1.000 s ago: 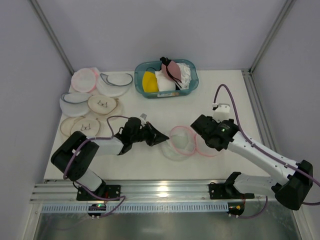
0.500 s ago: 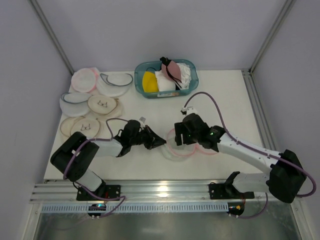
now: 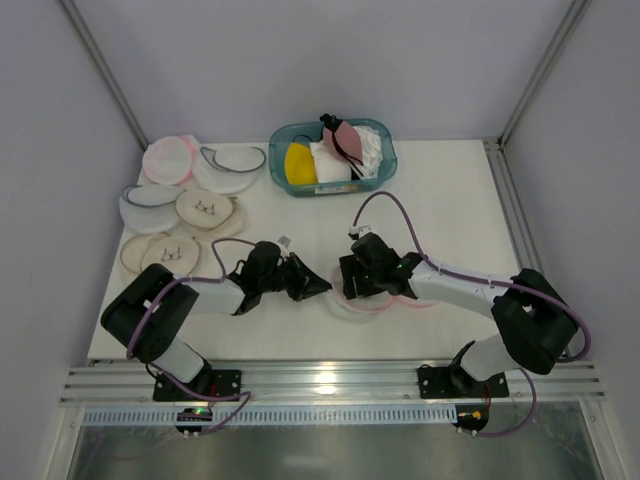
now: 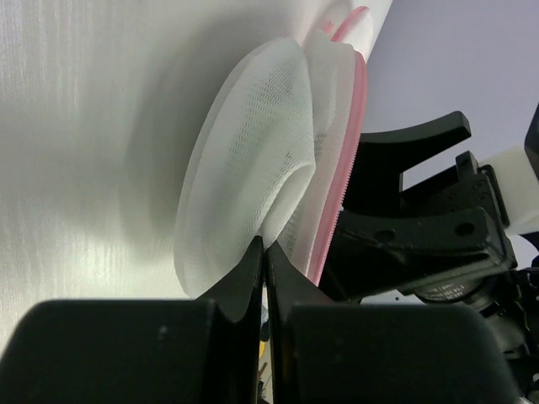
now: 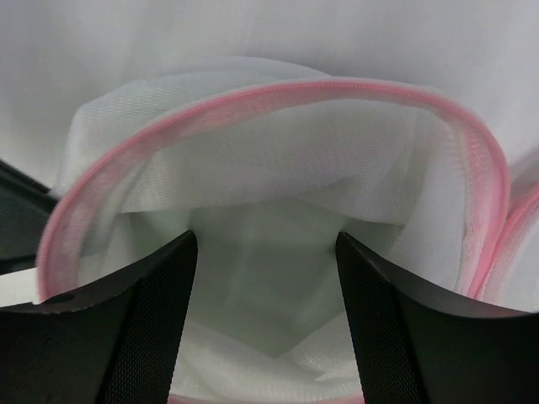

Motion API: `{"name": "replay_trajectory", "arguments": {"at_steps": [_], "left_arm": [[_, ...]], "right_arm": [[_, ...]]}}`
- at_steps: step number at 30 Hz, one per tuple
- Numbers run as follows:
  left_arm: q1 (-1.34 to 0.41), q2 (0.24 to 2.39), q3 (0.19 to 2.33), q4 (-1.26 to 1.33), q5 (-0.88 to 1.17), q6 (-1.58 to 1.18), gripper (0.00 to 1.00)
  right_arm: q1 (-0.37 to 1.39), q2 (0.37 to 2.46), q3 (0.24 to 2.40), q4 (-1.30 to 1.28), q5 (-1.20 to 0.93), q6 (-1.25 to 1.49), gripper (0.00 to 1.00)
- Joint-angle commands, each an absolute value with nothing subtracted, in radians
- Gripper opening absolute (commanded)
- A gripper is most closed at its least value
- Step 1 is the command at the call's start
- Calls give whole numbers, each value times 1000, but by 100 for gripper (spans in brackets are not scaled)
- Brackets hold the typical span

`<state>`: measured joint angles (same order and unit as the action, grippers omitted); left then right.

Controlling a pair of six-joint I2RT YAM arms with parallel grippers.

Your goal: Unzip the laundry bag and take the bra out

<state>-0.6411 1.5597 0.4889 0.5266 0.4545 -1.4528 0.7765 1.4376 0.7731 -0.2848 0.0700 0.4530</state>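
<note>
Mesh bag (image 5: 278, 160) lies unzipped on the bench (image 3: 440, 200), left jaws pinched shut on its white edge, right jaws open and spread in its pink-rimmed mouth, above the pale bra (image 5: 268, 290) inside.

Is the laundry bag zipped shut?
No, the pink rim of the laundry bag gapes open before the right gripper, whose fingers are spread.

Left gripper (image 4: 264, 247) pinched closed, right gripper (image 5: 265, 261) spread

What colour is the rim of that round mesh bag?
Pink. The rim of the laundry bag shows clearest in the right wrist view.
</note>
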Motion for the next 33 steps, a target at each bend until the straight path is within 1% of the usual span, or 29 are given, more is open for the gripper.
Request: {"name": "replay_trajectory", "arguments": {"at_steps": [1, 13, 16, 19, 22, 23, 26, 27, 29, 30, 33], "left_arm": [[-637, 1532, 476, 538, 456, -1428, 0], [-634, 1543, 477, 537, 453, -1428, 0], [-635, 1551, 480, 538, 453, -1428, 0], [-634, 1559, 482, 541, 456, -1431, 0], [-634, 1559, 480, 543, 457, -1433, 0], [-635, 1557, 480, 543, 454, -1433, 0], [-635, 1545, 476, 534, 449, -1431, 0], [-634, 1543, 476, 531, 451, -1431, 0], [-635, 1539, 476, 531, 449, -1430, 0], [-634, 1539, 476, 529, 451, -1430, 0], [-635, 1537, 474, 531, 451, -1431, 0]], "right_arm": [[772, 1450, 764, -317, 165, 477, 70], [772, 1379, 791, -518, 463, 491, 71], [772, 1382, 795, -549, 502, 506, 72], [772, 1405, 766, -491, 450, 491, 71], [767, 1436, 729, -398, 312, 485, 69], [764, 1439, 707, -368, 217, 485, 64], [765, 1422, 664, -264, 92, 495, 49], [765, 1413, 655, -227, 33, 502, 40], [765, 1390, 640, -210, -3, 502, 31], [764, 1365, 638, -209, -30, 502, 24], [753, 1310, 635, -221, -54, 494, 13]]}}
